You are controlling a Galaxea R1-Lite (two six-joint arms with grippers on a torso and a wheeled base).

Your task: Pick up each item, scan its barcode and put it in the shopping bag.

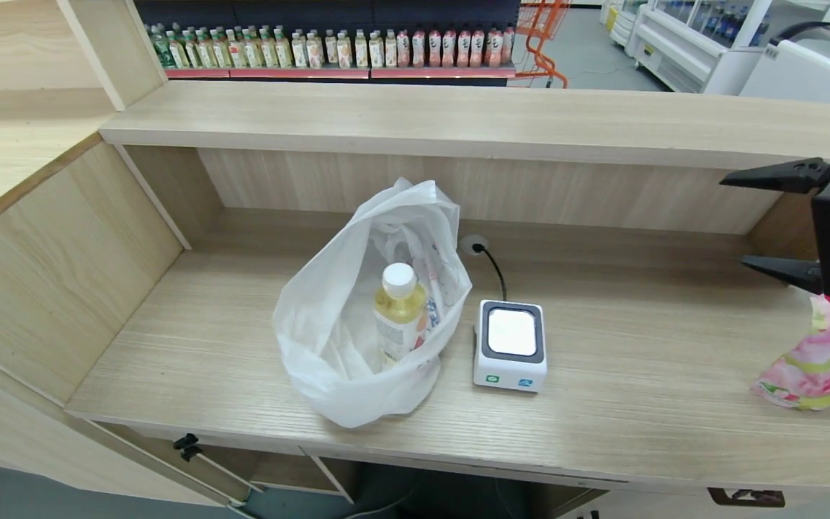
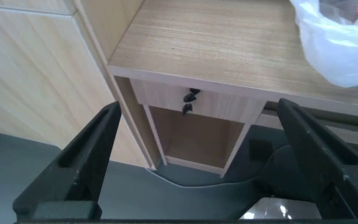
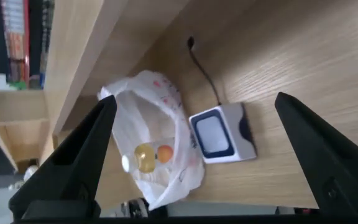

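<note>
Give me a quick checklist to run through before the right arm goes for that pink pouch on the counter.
1. Right gripper open: ok, jaws spread wide.
2. Pink pouch between the jaws: not ok, it lies on the counter below the gripper, ungrasped.
3. Pouch's barcode side known: cannot tell.
4. Scanner window free: ok, nothing covers it.
5. Shopping bag mouth open: ok, it gapes upward with a bottle standing inside.
6. Left gripper out of the way: ok, open, low by the counter's front edge.
</note>
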